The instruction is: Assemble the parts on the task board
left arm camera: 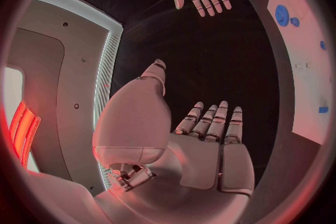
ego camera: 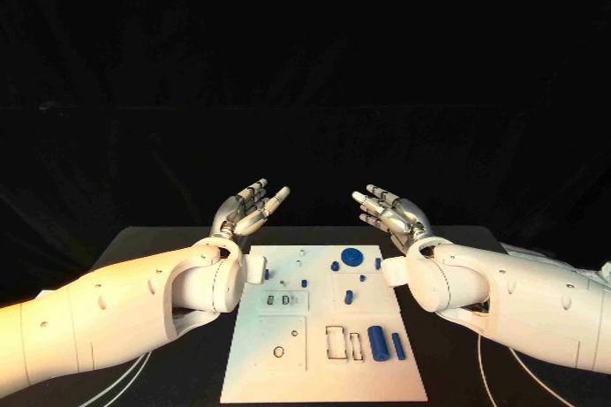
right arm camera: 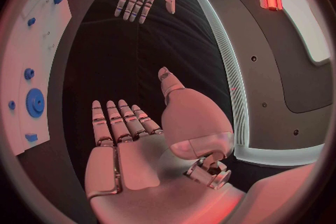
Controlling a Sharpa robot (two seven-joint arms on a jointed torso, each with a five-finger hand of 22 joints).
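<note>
Two robot hands are raised over the far end of the bench (ego camera: 153, 239), both holding nothing: my left robot hand (ego camera: 250, 207) and right robot hand (ego camera: 389, 211) have their palms turned inward and their fingers spread apart, well clear of the white task board (ego camera: 267, 372) that lies between the two arms. From the head camera I see the whole board, its long axis running from me toward the far edge of the bench. On it a round blue disc (ego camera: 351, 256) sits near the far end, a few small blue pegs (ego camera: 348, 296) lie scattered below it, and a thick blue cylinder (ego camera: 378, 342) with a thinner blue pin (ego camera: 397, 345) just beside it lie near the right edge, both pointing lengthwise along the board. Each wrist camera gives me only a strip of the board but shows the disc's toothed rim, which I cannot make out from the head camera. Each wrist camera also shows the opposite robot hand across the dark bench, fingers straight and apart.
</note>
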